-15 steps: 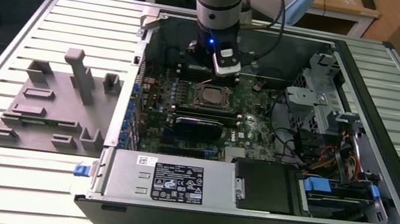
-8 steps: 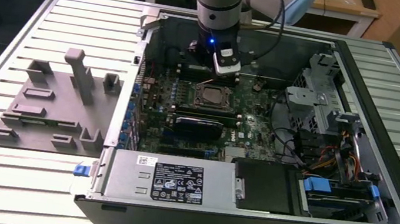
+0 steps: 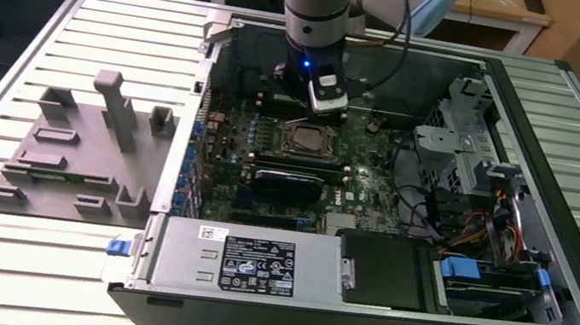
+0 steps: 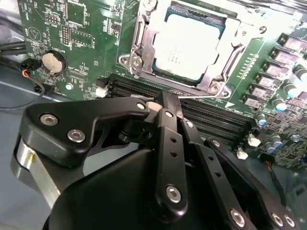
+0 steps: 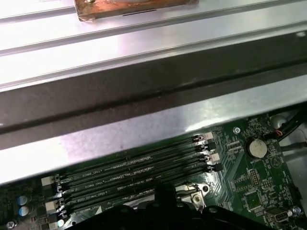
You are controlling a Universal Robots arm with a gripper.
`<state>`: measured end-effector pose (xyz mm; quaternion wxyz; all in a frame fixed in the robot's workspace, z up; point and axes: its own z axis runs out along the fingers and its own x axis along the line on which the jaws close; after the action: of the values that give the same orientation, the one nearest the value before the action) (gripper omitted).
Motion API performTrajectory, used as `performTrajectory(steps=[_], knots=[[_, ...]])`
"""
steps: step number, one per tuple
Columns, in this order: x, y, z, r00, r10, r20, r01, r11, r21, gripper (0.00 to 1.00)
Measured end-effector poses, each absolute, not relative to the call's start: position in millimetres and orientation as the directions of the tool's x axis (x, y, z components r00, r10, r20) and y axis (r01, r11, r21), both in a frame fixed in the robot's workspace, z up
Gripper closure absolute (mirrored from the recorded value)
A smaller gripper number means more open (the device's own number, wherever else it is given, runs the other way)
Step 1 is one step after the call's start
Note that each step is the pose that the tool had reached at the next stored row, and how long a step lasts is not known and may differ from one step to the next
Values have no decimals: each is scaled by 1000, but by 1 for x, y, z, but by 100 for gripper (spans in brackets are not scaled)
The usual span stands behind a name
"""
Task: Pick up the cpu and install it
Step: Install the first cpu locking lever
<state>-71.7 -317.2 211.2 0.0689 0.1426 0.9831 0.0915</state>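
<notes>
The cpu (image 4: 188, 47), a square chip with a shiny silver-grey top, lies flat in the motherboard socket, ringed by the socket's metal frame (image 4: 140, 40). In the exterior view the cpu (image 3: 305, 140) sits mid-board inside the open computer case. My gripper (image 3: 325, 104) hangs just above the board, a little behind the socket toward the case's far wall. In the second wrist view my gripper (image 4: 168, 101) has its black fingers closed together over the memory slots, apart from the cpu, with nothing between them.
A grey plastic fixture tray (image 3: 84, 158) stands on the slatted table at the exterior view's left. Inside the case are black memory slots (image 5: 139, 167), a coin battery (image 5: 255, 148), a power supply (image 3: 251, 265), and a drive cage with cables (image 3: 480, 200). The case wall (image 5: 144, 110) rises close behind the slots.
</notes>
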Motion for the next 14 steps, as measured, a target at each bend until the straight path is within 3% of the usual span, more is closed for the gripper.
performTrajectory(steps=[14], knots=[[-72,-313,204,-945,303,-126,274,940,204,89]])
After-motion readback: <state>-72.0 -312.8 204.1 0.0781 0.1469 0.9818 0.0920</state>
